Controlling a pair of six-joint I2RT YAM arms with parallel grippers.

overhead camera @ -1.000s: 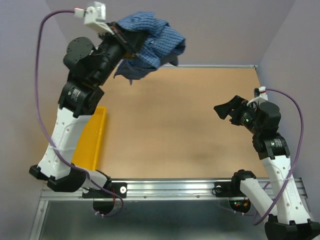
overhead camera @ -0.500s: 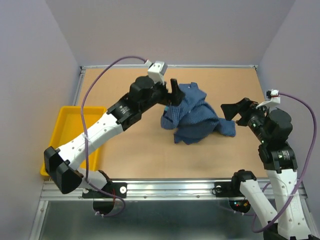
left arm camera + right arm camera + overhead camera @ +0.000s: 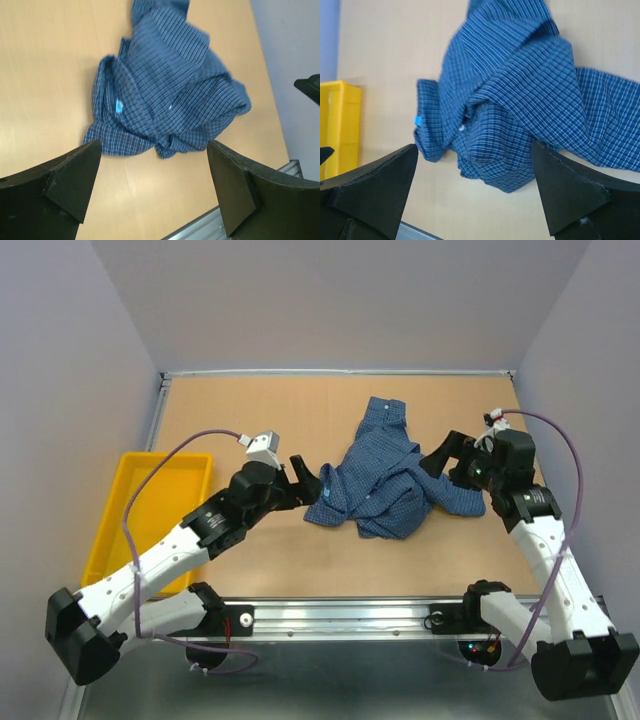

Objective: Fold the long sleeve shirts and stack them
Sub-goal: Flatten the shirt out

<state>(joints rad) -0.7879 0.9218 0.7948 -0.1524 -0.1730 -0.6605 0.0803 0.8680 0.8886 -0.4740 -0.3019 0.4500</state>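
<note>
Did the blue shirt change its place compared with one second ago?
Yes. The blue shirt went from high in the air in the left gripper down to the table's middle, right of center, where it lies crumpled.

One blue checked shirt [image 3: 385,485] lies in a single crumpled heap on the one desk [image 3: 260,420], and one light blue label [image 3: 119,106] shows on it. Left of the shirt stands one yellow tray [image 3: 140,490]. Two arms flank the shirt, the left arm [image 3: 190,540] on its left and the right arm [image 3: 545,530] on its right, each ending in two black fingers [image 3: 70,175], four in all.
</note>
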